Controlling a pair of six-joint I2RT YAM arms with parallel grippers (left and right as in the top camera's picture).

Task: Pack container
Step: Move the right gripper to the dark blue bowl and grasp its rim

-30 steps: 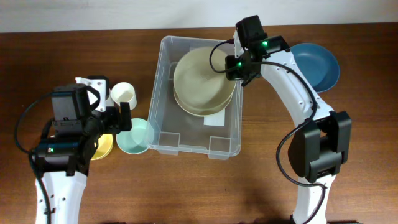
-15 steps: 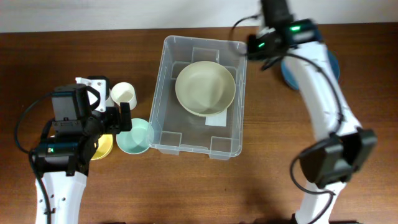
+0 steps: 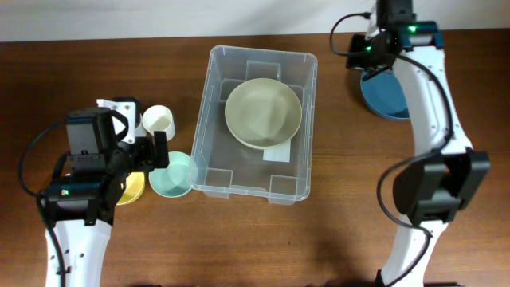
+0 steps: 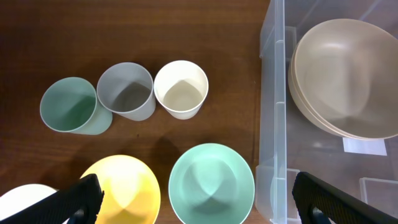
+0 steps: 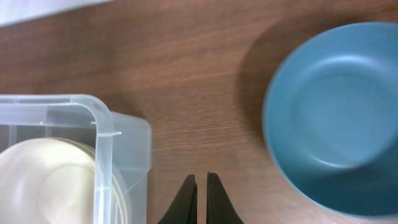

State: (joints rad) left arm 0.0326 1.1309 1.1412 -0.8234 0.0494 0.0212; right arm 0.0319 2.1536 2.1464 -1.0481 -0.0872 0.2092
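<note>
The clear plastic container (image 3: 209, 96) stands mid-table with stacked beige bowls (image 3: 263, 112) inside, over its white label (image 3: 276, 153). My right gripper (image 3: 356, 54) is shut and empty; in the right wrist view it (image 5: 201, 186) hovers over bare wood between the container's corner (image 5: 102, 124) and a blue bowl (image 5: 336, 118). My left gripper (image 4: 208, 205) is open wide and empty above a mint bowl (image 4: 211, 183), left of the container wall (image 4: 273, 112).
Left of the container are a yellow bowl (image 4: 121, 190), a green cup (image 4: 68, 106), a grey cup (image 4: 127, 90) and a white cup (image 4: 180, 89). The blue bowl (image 3: 390, 96) sits at the back right, partly under my right arm.
My right gripper let go of the top beige bowl in the container, then swung back and right to the gap beside the blue bowl. The left arm has not moved.
</note>
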